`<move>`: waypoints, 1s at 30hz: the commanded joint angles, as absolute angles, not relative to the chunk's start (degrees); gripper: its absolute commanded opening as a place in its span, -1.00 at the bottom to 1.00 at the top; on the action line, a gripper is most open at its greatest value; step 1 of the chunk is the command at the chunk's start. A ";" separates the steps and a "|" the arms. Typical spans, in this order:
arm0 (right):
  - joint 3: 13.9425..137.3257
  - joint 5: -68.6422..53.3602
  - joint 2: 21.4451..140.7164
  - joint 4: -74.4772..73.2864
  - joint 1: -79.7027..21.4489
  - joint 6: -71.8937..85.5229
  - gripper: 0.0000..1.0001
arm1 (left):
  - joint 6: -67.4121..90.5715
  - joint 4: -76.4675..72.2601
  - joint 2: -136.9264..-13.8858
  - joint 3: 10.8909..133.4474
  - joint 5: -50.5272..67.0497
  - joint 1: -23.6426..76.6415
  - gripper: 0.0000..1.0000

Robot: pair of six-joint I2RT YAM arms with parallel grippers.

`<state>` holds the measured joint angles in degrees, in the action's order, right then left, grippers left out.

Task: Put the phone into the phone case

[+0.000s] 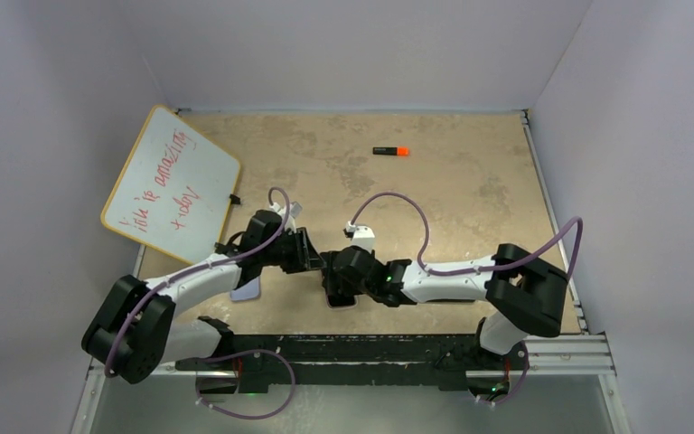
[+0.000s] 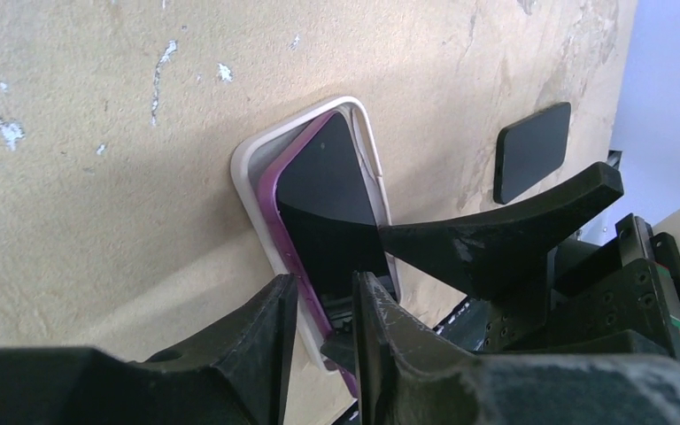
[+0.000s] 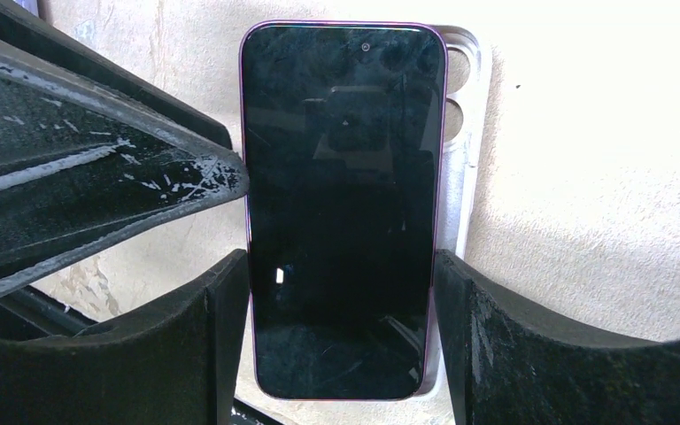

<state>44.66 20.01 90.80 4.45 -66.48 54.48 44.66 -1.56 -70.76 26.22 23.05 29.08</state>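
Note:
The purple phone (image 3: 341, 204) lies screen up on the clear white phone case (image 3: 465, 133), shifted to the left, so the case's right wall and camera cut-outs show. My right gripper (image 3: 341, 301) is opening at the phone's lower sides. In the left wrist view the phone (image 2: 328, 204) sits tilted in the case (image 2: 252, 177), its purple edge riding above the rim. My left gripper (image 2: 323, 292) is nearly closed, its tips at the case's edge, clamping nothing that I can see. In the top view both grippers meet mid-table, left (image 1: 312, 256) and right (image 1: 339, 280).
A whiteboard (image 1: 170, 185) with red writing lies at the far left. A black and orange marker (image 1: 390, 151) lies at the back. A pale lavender flat thing (image 1: 246, 290) lies under the left arm. A flat black rectangle (image 2: 533, 150) lies beyond the case. Walls enclose the table.

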 commanded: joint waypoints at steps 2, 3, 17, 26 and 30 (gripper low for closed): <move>48.67 22.50 91.46 3.23 -67.03 55.07 0.50 | 45.67 -6.08 -73.01 26.03 25.36 29.51 -0.46; 48.77 22.58 91.12 3.02 -67.13 54.95 0.53 | 45.70 -6.19 -73.23 25.85 25.27 29.46 -0.48; 43.55 21.89 80.44 0.18 -67.18 51.32 0.66 | 42.03 -2.58 -71.69 25.47 25.03 29.48 -0.40; 39.61 18.94 77.96 2.65 -64.91 48.04 0.46 | 42.78 -1.18 -71.00 24.27 24.62 29.50 -0.31; 38.78 17.37 79.34 4.33 -63.68 47.92 0.38 | 44.37 -4.14 -71.30 23.13 25.67 29.60 -0.40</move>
<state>39.77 19.09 78.28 1.69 -64.86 49.25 43.92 -0.84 -71.83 24.34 24.51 29.34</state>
